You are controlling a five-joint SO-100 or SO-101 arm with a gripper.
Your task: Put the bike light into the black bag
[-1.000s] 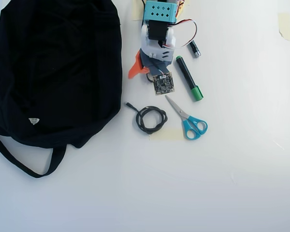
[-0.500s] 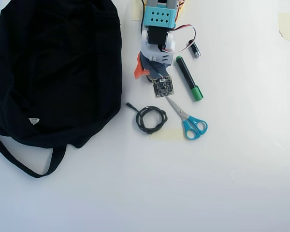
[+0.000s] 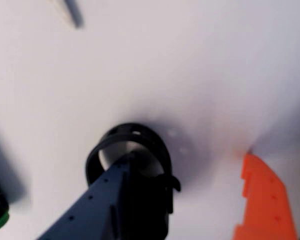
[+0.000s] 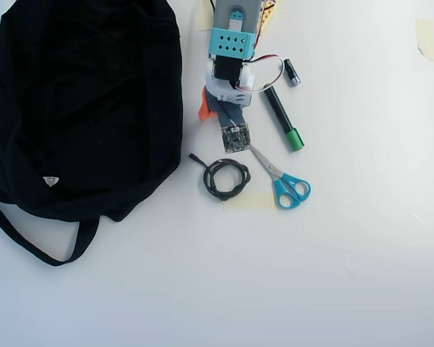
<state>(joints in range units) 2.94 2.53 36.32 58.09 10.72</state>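
Bike light (image 3: 132, 150) under tool (image 3: 190, 200), other things close around.

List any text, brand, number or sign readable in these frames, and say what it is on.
None can be read.
The black bag carries a small white label: too small to read in the overhead view.
The green-capped marker: no legible print.
The small circuit board on the arm: markings too small.
Wrist view: blurred, no text visible.
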